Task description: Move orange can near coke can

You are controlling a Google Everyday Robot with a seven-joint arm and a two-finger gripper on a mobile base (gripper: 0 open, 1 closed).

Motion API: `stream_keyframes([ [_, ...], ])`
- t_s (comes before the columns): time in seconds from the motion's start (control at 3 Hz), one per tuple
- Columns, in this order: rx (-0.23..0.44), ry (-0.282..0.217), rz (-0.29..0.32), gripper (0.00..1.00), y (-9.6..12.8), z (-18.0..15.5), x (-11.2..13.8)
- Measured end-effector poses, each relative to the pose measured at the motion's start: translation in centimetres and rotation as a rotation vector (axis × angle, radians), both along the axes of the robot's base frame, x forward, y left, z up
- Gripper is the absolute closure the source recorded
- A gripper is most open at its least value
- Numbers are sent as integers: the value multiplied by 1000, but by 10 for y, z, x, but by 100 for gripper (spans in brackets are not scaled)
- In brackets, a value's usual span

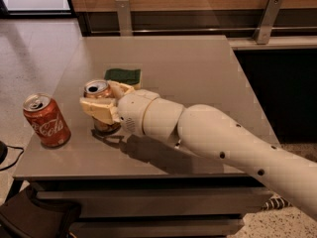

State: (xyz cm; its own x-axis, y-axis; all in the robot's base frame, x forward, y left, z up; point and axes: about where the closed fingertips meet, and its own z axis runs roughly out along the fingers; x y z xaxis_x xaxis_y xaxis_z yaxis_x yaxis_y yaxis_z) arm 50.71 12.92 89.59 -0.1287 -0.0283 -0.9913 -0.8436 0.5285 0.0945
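The orange can [98, 89] stands upright on the grey table [198, 68], left of centre; only its silver top and a strip of its lower side show. My gripper [101, 108] is opening on the orange can, its cream fingers [96, 110] wrapped around the can's body. The coke can [47, 120], red with white script and a silver top, stands upright near the table's front left corner, a short gap to the left of the gripper. My cream arm [223, 143] reaches in from the lower right.
A dark green sponge [123, 75] lies on the table just behind the orange can. A wooden wall with metal brackets [267, 19] runs along the table's far edge. The table's left edge drops to the tiled floor [29, 58].
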Motion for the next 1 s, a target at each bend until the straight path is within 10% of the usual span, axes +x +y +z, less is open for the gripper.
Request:
stream_keyframes([
  [0.67, -1, -2, 5, 12, 3, 1, -1],
  [1.0, -2, -2, 6, 0, 4, 1, -2],
])
